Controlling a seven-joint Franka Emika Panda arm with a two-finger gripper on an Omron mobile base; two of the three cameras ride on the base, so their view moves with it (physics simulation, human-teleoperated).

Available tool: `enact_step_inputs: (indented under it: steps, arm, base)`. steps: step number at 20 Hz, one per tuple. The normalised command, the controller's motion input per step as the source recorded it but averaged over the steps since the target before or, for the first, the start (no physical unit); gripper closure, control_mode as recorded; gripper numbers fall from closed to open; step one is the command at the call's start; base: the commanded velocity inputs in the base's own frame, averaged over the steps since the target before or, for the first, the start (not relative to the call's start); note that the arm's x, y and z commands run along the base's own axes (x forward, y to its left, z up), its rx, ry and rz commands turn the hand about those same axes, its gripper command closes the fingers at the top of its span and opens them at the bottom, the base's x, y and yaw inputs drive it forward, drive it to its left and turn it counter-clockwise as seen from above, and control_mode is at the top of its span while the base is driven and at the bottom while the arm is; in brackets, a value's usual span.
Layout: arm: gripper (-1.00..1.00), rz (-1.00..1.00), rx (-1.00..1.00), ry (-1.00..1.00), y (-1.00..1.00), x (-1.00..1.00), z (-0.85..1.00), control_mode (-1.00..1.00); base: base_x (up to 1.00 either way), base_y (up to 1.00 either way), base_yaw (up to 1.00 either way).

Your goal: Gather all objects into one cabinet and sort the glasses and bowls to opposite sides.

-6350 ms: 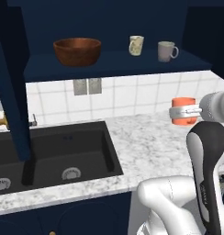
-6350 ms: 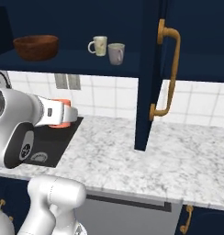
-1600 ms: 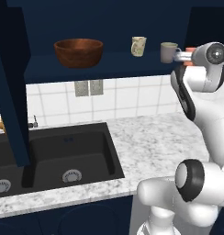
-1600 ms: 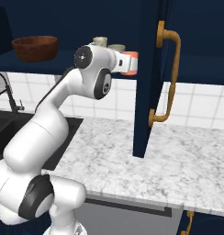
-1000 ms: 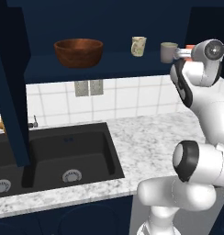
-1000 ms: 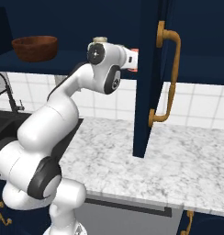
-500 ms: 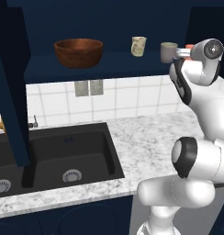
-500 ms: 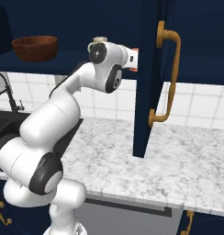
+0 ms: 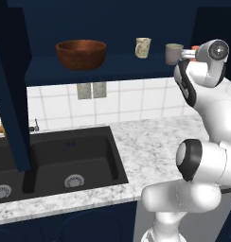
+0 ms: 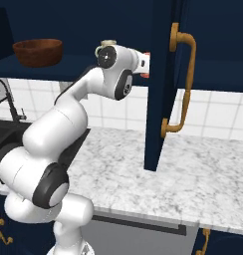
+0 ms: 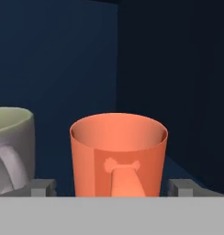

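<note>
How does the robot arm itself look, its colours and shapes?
The arm is glossy white, built of rounded, thick segments with dark grey to black discs and bands at the joints. No loose cables are visible. In the hand view the gripper has two small, blocky grey fingers.

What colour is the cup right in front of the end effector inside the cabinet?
Orange-red. The cup shows best in the hand view, standing beside a grey mug.
</note>
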Motion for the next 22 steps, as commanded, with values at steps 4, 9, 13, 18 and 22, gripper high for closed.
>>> enact_step_inputs:
  steps: [4, 9, 13, 18, 22]
  arm:
    - [-1.00, 0.00, 0.00, 0.03, 0.00, -0.15, -0.01, -1.00]
    - [-1.00, 0.00, 0.00, 0.00, 0.05, -0.40, 0.00, -1.00]
    - [-1.00, 0.00, -0.02, 0.00, 0.42, -0.52, 0.00, -1.00]
    - [-1.00, 0.01, 0.00, 0.01, 0.51, -0.66, 0.12, -1.00]
    - [-1.00, 0.08, 0.02, 0.16, 0.51, -0.35, 0.13, -1.00]
  base:
    - [0.00, 0.00, 0.00]
    - [0.00, 0.00, 0.00]
    - [0.00, 0.00, 0.00]
    - [0.00, 0.00, 0.00]
    - [0.00, 0.00, 0.00]
